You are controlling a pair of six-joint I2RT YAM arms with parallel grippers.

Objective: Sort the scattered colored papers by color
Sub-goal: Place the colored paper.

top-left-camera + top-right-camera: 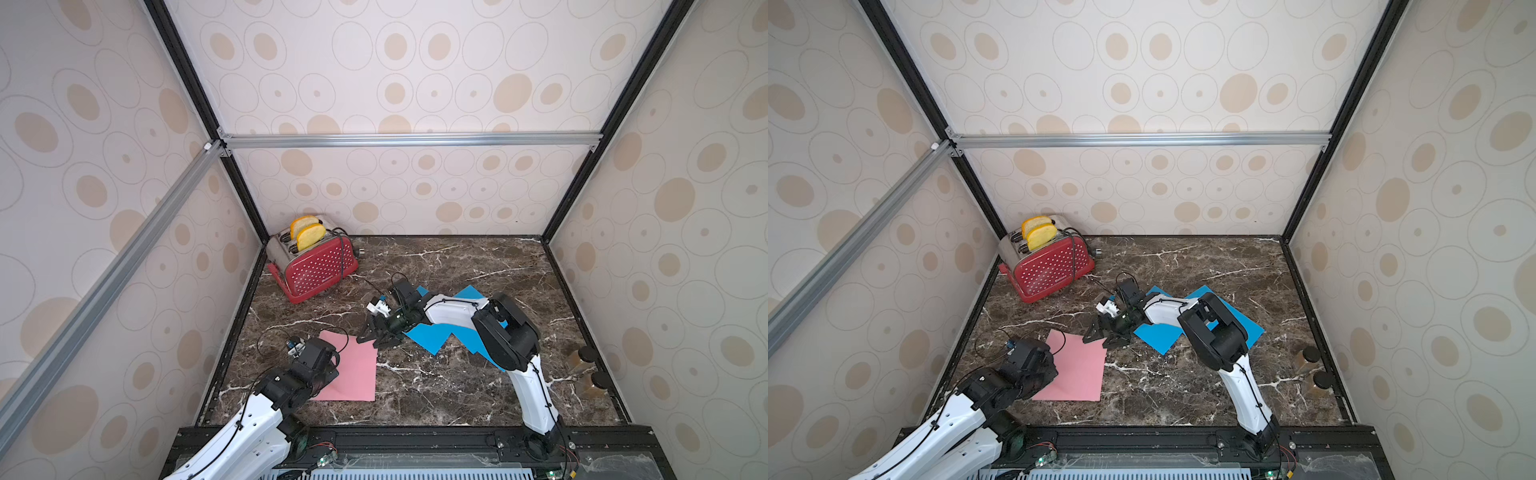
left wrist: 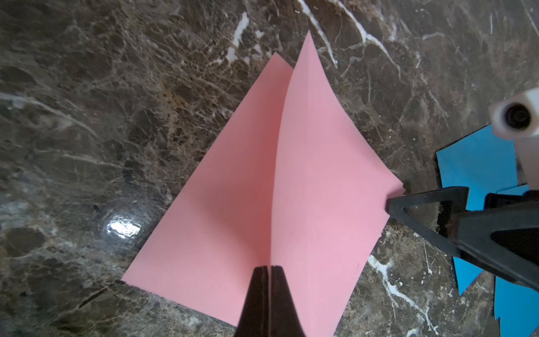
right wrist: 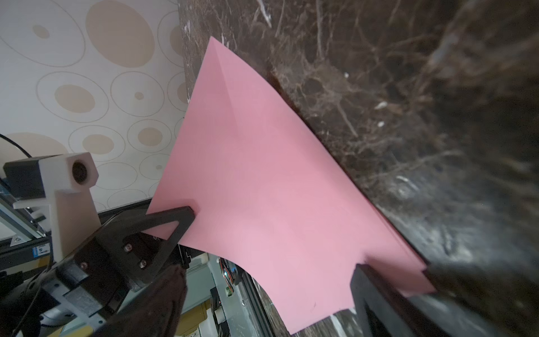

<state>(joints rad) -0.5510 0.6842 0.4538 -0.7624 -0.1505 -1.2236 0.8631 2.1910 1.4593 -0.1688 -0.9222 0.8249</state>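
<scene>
The left pincer (image 2: 267, 267) is pressed together on one corner of a pink paper (image 2: 318, 175), holding it raised above the rest of the same sheet (image 2: 221, 204), which lies flat on the worktop (image 1: 457, 395) (front left part). The right pincer (image 1: 374, 340), spread wide, sits at another corner of the pink paper. The blue papers (image 1: 432, 337) lie overlapped beneath the right arm (image 1: 498, 332).
</scene>
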